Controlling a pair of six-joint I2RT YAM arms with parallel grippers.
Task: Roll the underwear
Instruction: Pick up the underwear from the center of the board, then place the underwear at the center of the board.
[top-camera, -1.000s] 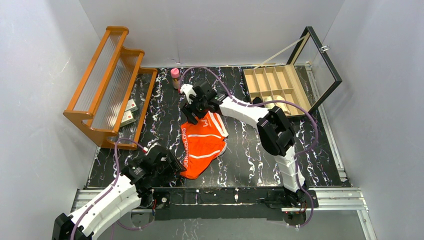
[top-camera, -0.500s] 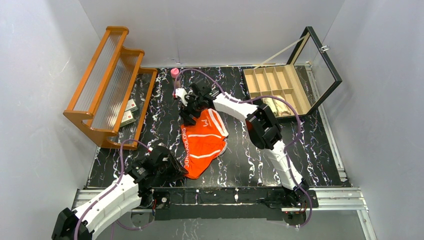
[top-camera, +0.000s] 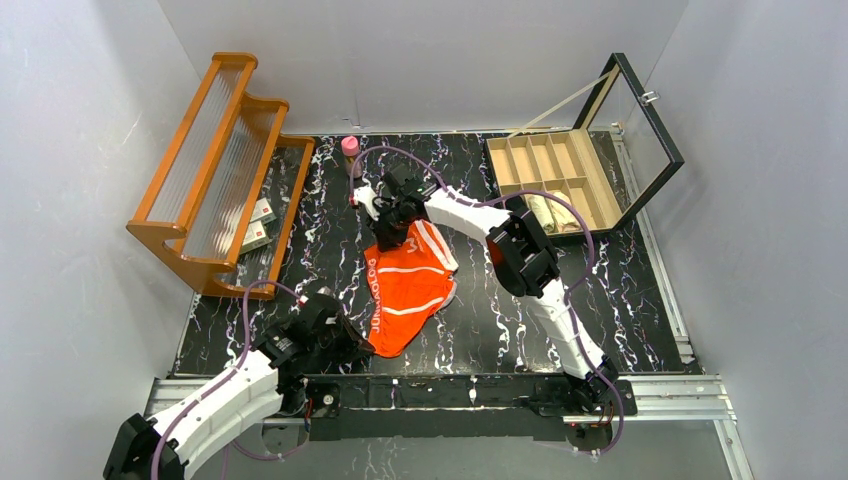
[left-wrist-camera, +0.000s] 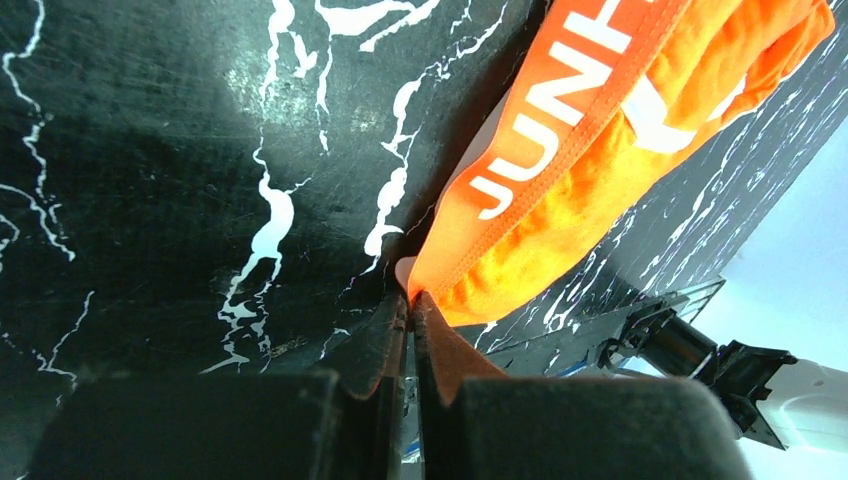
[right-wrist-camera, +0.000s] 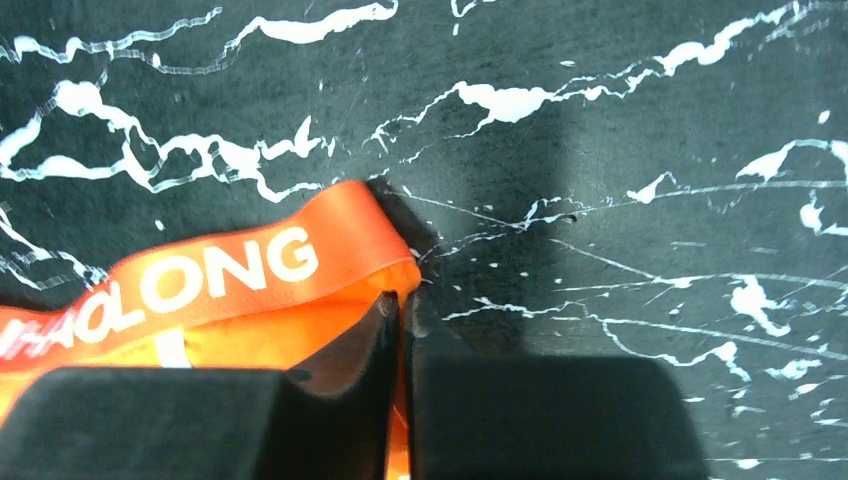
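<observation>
orange underwear (top-camera: 405, 290) lies spread mid-way across the black marbled table (top-camera: 500, 320), waistband along its left edge. left gripper (left-wrist-camera: 410, 300): jaws pressed together on the near waistband corner. right gripper (right-wrist-camera: 400, 312): jaws nearly closed, pinching the far corner. risk: both bites look shallow, right at the hem, so the cloth may slip free on lifting, and an uneven pull would skew the roll.

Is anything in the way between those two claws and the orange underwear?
Nothing visible stands between them. The left gripper is pinched shut on the near waistband end of the orange underwear, and the right gripper is shut on the far end.
</observation>
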